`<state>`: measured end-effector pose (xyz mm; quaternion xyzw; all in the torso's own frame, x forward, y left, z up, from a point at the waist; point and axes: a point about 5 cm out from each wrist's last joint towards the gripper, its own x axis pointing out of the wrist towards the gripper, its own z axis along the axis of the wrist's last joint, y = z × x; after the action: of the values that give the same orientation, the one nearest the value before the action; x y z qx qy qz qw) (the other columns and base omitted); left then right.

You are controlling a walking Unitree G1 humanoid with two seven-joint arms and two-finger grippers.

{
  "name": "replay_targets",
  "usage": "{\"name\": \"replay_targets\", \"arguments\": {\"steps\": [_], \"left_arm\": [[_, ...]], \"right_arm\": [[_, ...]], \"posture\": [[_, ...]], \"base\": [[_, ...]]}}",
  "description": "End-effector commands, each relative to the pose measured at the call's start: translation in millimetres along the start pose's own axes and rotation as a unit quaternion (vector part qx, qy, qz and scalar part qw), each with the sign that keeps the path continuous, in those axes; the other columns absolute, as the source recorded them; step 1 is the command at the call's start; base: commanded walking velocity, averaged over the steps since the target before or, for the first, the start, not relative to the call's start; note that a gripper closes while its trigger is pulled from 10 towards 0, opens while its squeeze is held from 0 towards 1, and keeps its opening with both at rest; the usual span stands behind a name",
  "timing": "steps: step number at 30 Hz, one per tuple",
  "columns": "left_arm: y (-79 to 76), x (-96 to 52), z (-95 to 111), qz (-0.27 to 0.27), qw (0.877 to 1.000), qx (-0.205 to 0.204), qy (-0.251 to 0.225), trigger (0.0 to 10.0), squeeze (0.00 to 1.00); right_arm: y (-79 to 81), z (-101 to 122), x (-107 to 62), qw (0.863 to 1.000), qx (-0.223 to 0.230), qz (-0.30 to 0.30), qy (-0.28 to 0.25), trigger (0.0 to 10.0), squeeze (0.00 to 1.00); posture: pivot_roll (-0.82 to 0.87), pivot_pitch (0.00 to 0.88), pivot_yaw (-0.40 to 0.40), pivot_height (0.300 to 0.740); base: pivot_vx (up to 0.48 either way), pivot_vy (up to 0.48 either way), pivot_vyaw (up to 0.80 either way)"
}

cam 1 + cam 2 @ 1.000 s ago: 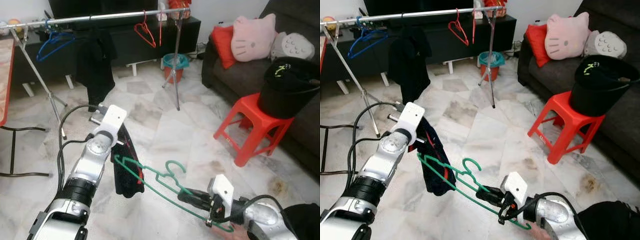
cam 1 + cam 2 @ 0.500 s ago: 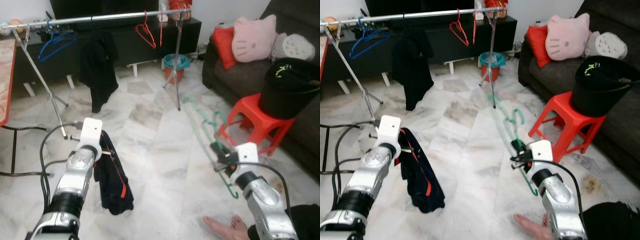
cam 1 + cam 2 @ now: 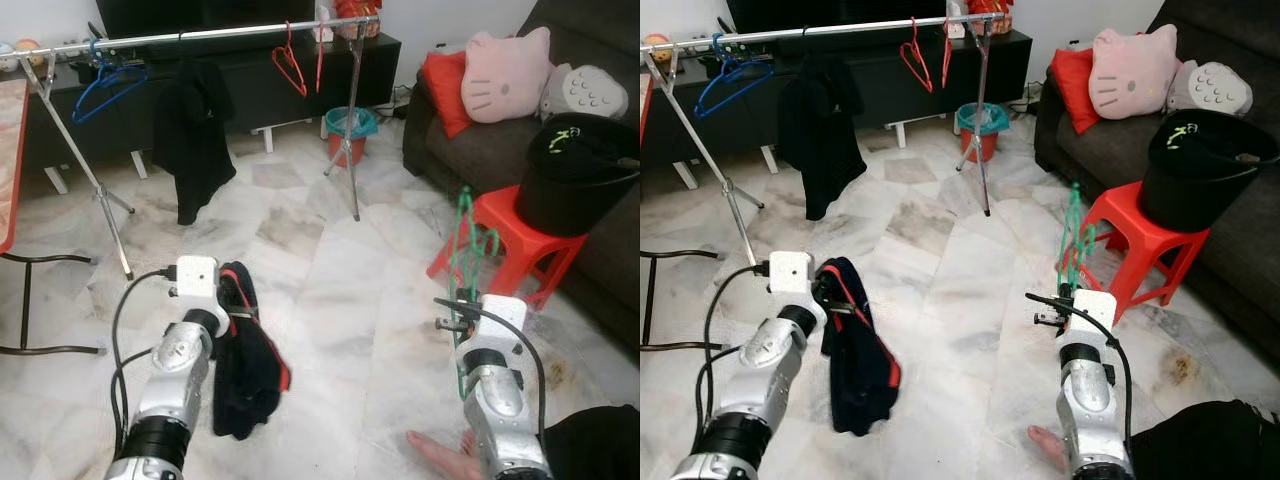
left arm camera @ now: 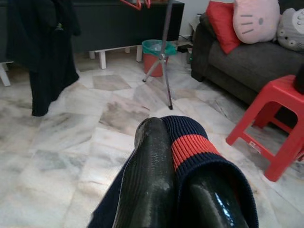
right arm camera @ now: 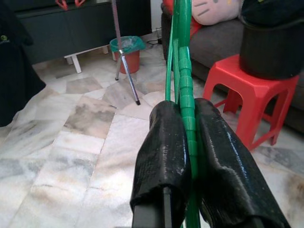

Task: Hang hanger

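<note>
A green hanger (image 3: 466,245) stands nearly upright on the right, in front of the red stool, with my right gripper (image 5: 183,111) shut on one of its shoulders. My left gripper (image 4: 175,137) is shut on a dark navy garment (image 3: 245,380) with a red stripe, which hangs from the fingers low on the left. Neither touches the other. The silver clothes rail (image 3: 200,36) runs across the back, far from both grippers. On it hang a blue hanger (image 3: 105,85), a red hanger (image 3: 290,60) and a black garment (image 3: 195,140).
A red stool (image 3: 500,250) carrying a black bucket (image 3: 580,170) stands right, before a dark sofa (image 3: 450,140) with cushions. A teal bin (image 3: 350,128) sits by the rail's right legs. A red table edge (image 3: 8,150) is left. A person's bare foot (image 3: 440,455) rests beside my right arm.
The right gripper swung the green hanger from low in front, beside the garment, out to the right and upright. The left arm drew back and lowered with the garment.
</note>
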<state>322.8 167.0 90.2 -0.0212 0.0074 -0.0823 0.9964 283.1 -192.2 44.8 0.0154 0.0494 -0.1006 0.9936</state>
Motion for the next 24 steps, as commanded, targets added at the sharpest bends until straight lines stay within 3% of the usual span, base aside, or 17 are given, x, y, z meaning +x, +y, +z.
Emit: {"name": "replay_targets", "arguments": {"steps": [1, 8, 21, 24], "left_arm": [[-2.4, 1.4, 7.6, -0.009, 1.000, 0.007, -0.024, 10.0, 0.00], [-6.5, -0.3, 1.2, -0.006, 1.000, -0.008, -0.024, 10.0, 0.00], [-7.6, 0.0, -0.4, -0.009, 1.000, -0.001, -0.023, 10.0, 0.00], [-7.9, 0.3, -0.1, -0.010, 1.000, 0.000, -0.023, 10.0, 0.00]], "right_arm": [[2.6, -2.1, 0.1, 1.000, -0.005, -0.002, -0.001, 10.0, 0.00], [6.4, 1.2, 3.2, 1.000, -0.007, -0.005, -0.017, 10.0, 0.00], [13.5, -1.5, 1.5, 0.999, -0.028, 0.015, -0.023, 10.0, 0.00], [13.4, -1.6, 1.7, 0.999, -0.030, 0.015, -0.024, 10.0, 0.00]], "posture": [[-0.15, 0.000, -0.012, 0.740], [-0.15, 0.000, -0.022, 0.740], [-0.15, 0.000, -0.015, 0.740], [-0.15, 0.000, -0.014, 0.740]], "base": [[0.000, 0.000, 0.00], [0.000, 0.000, 0.00], [0.000, 0.000, 0.00], [0.000, 0.000, 0.62]]}}
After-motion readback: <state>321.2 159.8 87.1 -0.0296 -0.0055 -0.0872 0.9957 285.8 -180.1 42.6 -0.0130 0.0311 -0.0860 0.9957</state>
